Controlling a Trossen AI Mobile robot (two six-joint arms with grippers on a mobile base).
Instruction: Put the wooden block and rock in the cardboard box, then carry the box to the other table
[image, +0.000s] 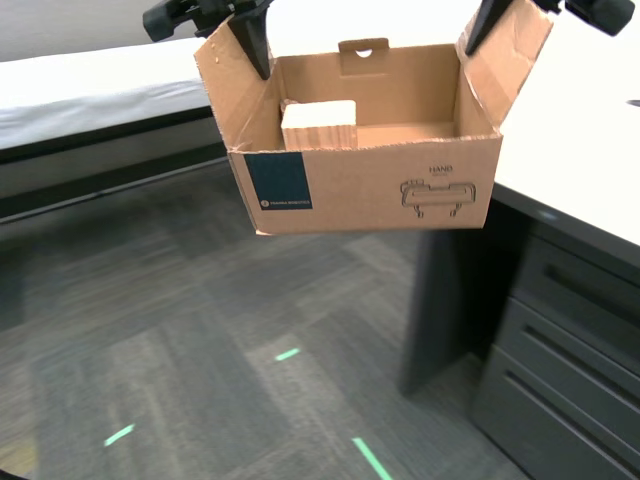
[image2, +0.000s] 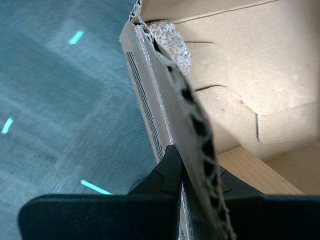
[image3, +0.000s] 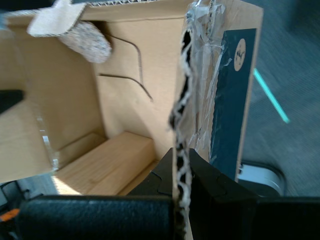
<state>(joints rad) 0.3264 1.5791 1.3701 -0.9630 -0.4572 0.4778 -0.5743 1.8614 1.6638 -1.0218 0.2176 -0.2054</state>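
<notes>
Grey carpeted floor (image: 200, 330) with green tape marks fills the lower part of the exterior view; a smooth off-white surface (image: 590, 150) over dark drawers stands at the exterior view's right, and a white-sheeted surface, the other table (image: 80, 95), runs along the exterior view's left background. The cardboard box (image: 370, 185) hangs in the air between them, touching neither, with floor visible beneath it. My first hand (image3: 181, 175) is clamped narrow on the torn, taped edge of the wall that bears the dark teal label. My second hand (image2: 182, 175) pinches the corrugated edge of another box wall in the same way. Inside, the wooden block (image: 318, 125), a pale slab with visible grain, lies on the box floor; the rock (image3: 87, 40), pinkish and speckled, sits against an inner wall. Loading thus appears complete and the carry is under way; setting the box on the sheeted surface remains. The box is brown, its flaps upright, its gripped edges frayed, with a line drawing on the front.
</notes>
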